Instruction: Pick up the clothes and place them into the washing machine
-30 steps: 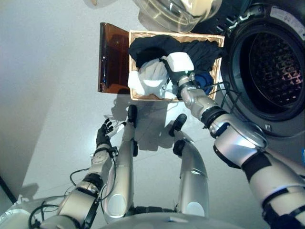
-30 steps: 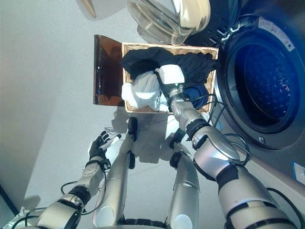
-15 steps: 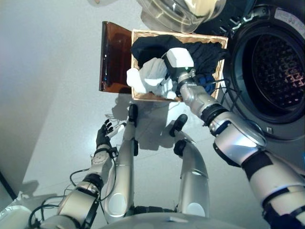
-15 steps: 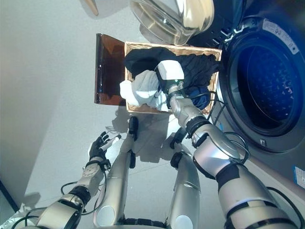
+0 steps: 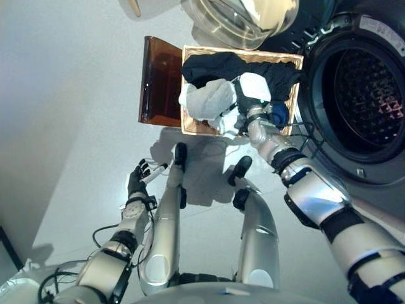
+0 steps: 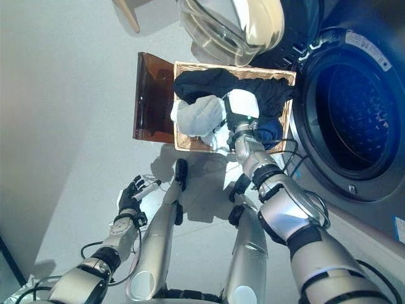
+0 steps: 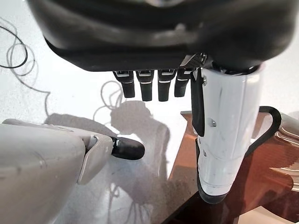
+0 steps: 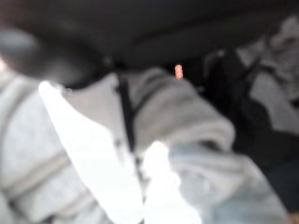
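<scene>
A wicker basket (image 5: pixel 197 131) stands on the floor in front of the washing machine (image 5: pixel 367 82), whose drum is open. It holds a dark garment (image 5: pixel 212 64), a blue cloth (image 5: pixel 279 114) and a white-grey garment (image 5: pixel 209 101). My right hand (image 5: pixel 252 90) reaches into the basket, its fingers closed in the white-grey garment (image 8: pixel 187 121), which is bunched up above the basket's left half. Low on the left, my left hand (image 5: pixel 138 180) hangs over the floor with straight fingers (image 7: pixel 147 86) and holds nothing.
A brown translucent panel (image 5: pixel 159 82) lies against the basket's left side. The machine's glass door (image 5: pixel 243 19) swings open above the basket. Bare grey floor spreads to the left.
The right hand has closed on the white-grey garment and risen a little. The camera shifted a little. The left hand has stayed still.
</scene>
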{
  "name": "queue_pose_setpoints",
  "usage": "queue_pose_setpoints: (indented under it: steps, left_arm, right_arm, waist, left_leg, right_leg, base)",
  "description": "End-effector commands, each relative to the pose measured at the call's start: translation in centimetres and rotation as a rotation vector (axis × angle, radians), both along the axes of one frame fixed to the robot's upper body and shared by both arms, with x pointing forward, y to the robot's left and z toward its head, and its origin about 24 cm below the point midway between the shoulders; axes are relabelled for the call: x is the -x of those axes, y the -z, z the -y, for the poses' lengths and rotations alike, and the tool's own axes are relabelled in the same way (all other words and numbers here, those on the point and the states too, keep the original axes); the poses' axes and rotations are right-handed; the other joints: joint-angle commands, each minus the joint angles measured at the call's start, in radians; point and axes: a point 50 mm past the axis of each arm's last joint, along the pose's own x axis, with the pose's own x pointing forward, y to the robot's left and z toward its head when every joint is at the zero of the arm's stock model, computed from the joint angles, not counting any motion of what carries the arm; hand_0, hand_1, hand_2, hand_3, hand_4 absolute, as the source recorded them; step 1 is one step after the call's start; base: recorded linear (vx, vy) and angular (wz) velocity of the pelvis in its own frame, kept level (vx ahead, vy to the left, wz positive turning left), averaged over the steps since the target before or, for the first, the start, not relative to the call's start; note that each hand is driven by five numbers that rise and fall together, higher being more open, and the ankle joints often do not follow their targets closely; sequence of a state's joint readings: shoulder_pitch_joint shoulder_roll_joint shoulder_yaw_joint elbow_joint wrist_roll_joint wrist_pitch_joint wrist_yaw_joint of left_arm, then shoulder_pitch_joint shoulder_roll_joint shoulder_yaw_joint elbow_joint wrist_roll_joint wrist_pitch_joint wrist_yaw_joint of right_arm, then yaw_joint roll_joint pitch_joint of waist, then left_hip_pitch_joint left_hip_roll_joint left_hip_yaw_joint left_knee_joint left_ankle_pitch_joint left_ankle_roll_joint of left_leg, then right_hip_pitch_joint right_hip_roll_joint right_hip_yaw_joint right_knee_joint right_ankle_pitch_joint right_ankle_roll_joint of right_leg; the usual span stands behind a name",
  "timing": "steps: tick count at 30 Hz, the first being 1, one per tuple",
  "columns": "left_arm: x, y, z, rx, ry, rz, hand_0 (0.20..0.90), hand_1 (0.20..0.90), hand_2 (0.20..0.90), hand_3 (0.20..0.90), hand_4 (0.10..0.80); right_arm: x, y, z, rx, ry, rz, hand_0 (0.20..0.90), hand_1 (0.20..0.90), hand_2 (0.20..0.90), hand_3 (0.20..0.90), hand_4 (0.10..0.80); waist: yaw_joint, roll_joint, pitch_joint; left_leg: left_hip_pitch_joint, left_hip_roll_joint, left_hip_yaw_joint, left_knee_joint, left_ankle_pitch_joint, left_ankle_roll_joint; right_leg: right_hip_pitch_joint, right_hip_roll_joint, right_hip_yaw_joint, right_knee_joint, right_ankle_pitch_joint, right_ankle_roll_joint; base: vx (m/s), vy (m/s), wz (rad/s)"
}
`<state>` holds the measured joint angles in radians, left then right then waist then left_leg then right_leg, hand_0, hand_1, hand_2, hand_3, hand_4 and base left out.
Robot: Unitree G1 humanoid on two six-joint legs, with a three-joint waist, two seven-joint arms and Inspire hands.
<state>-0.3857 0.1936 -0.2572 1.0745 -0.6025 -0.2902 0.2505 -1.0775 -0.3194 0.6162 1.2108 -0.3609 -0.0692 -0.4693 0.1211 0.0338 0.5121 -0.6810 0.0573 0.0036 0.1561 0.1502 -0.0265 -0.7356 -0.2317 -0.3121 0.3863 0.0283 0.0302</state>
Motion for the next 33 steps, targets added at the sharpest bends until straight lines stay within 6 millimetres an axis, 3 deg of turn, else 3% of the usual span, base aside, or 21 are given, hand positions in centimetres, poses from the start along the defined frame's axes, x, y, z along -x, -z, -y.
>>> queue_pose_setpoints:
  steps: [1, 11, 13, 15, 16, 19, 28, 33]
  left_arm:
    - [1.6, 1.2, -0.5, -0.049, -0.022, -0.038, 0.900, 0.900, 0.900, 0.900, 0.800]
    - [2.0, 1.4, -0.7, -0.049, -0.034, -0.040, 0.900, 0.900, 0.900, 0.900, 0.800]
    - [1.7, 1.1, -0.4, -0.047, -0.027, -0.021, 0.900, 0.900, 0.900, 0.900, 0.800]
    - [1.7, 1.1, -0.3, -0.045, -0.024, -0.021, 0.900, 0.900, 0.900, 0.900, 0.800]
    - [1.6, 1.0, -0.2, -0.043, -0.021, -0.012, 0.900, 0.900, 0.900, 0.900, 0.800]
    - [1.6, 1.0, -0.2, -0.049, -0.036, -0.020, 0.900, 0.900, 0.900, 0.900, 0.800]
    - [2.2, 1.4, -0.3, -0.053, -0.030, -0.035, 0.900, 0.900, 0.900, 0.900, 0.800]
    - [2.7, 2.0, -0.6, -0.054, -0.040, -0.067, 0.900, 0.900, 0.900, 0.900, 0.800]
  right_arm:
    - [-0.2, -3.7, 3.1, -0.128, 0.089, 0.206, 0.200, 0.200, 0.200, 0.200, 0.300]
    - [0.6, -2.6, 4.6, -0.378, 0.145, 0.238, 0.200, 0.200, 0.200, 0.200, 0.300]
    - [0.8, -2.6, 5.6, -0.504, 0.194, 0.268, 0.200, 0.200, 0.200, 0.200, 0.300]
    - [1.0, -2.5, 6.0, -0.558, 0.218, 0.283, 0.200, 0.200, 0.200, 0.200, 0.300]
    - [1.1, -2.5, 6.5, -0.647, 0.255, 0.311, 0.200, 0.200, 0.200, 0.200, 0.300]
    - [1.6, -1.4, 6.7, -0.842, 0.313, 0.350, 0.200, 0.200, 0.200, 0.200, 0.300]
    - [1.7, -0.9, 5.8, -0.693, 0.218, 0.291, 0.200, 0.200, 0.200, 0.200, 0.300]
    - [1.9, -1.2, 4.2, -0.883, 0.130, 0.312, 0.200, 0.200, 0.200, 0.200, 0.300]
  waist:
    - [-0.040, 0.035, 0.000]
    - [-0.067, 0.032, -0.025]
    - [-0.072, 0.041, -0.025]
    - [-0.075, 0.042, -0.029]
    - [-0.075, 0.047, -0.026]
    - [-0.083, 0.055, -0.026]
    - [-0.091, 0.048, -0.042]
    - [-0.095, 0.036, -0.056]
  left_leg:
    - [0.017, -0.029, 0.017, -0.005, -0.037, -0.029]
    - [0.043, -0.021, 0.043, -0.002, -0.054, -0.032]
    - [0.035, -0.022, 0.056, -0.004, -0.035, -0.021]
    - [0.047, -0.025, 0.055, -0.003, -0.062, -0.028]
    - [0.036, -0.023, 0.064, -0.005, -0.037, -0.020]
    - [0.049, -0.021, 0.078, -0.017, -0.038, -0.021]
    - [0.057, -0.024, 0.079, -0.012, -0.046, -0.014]
    - [0.068, -0.021, 0.083, -0.009, -0.053, -0.012]
  right_leg:
    - [0.091, -0.028, 0.027, 0.027, -0.049, 0.108]
    - [0.121, -0.025, 0.041, -0.014, -0.033, 0.115]
    - [0.117, -0.026, 0.037, -0.030, -0.003, 0.106]
    - [0.125, -0.027, 0.048, -0.024, -0.027, 0.118]
    - [0.118, -0.026, 0.039, -0.036, -0.001, 0.107]
    - [0.125, -0.024, 0.039, -0.054, 0.001, 0.111]
    - [0.134, -0.024, 0.041, -0.055, 0.004, 0.108]
    - [0.143, -0.020, 0.047, -0.061, 0.005, 0.105]
  base:
    - [0.039, 0.029, -0.09]
    - [0.046, 0.017, -0.12]
    - [0.004, 0.046, -0.15]
    - [0.029, 0.024, -0.08]
    - [-0.051, 0.052, -0.12]
    - [0.013, 0.035, -0.15]
    - [0.019, -0.003, 0.00]
    - [0.017, 0.006, -0.03]
